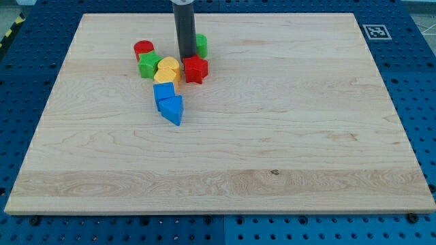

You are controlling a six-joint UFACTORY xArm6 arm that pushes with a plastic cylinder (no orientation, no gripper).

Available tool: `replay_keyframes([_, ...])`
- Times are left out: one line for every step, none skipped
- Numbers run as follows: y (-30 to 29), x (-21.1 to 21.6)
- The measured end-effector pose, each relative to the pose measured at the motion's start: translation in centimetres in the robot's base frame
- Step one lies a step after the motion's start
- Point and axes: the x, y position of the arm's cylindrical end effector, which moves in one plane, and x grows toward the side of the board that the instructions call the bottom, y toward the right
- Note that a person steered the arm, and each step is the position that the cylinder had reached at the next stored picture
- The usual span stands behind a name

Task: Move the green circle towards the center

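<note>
The green circle (201, 45) sits near the board's (286, 136) top edge, partly hidden behind my rod, just above the red star (195, 69). My tip (186, 56) rests just left of it; the rod carries no claw. Right of and below the red star, bare wood stretches to the board's edges.

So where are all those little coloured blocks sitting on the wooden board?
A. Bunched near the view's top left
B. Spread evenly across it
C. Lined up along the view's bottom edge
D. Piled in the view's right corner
A: the red cylinder, green circle, red star and blue blocks all cluster around my tip at the board's upper left.
</note>
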Motion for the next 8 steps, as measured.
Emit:
replay_keyframes([1.3,-0.2])
replay_keyframes([1.9,-0.9])
replay_keyframes([-2.6,-1.6])
replay_keyframes([-7.6,-5.3])
replay_keyframes([-6.5,-9.4])
replay_keyframes([-3.0,-10.2])
replay_keyframes([0.2,-10.1])
replay_keyframes([2.1,-9.1])
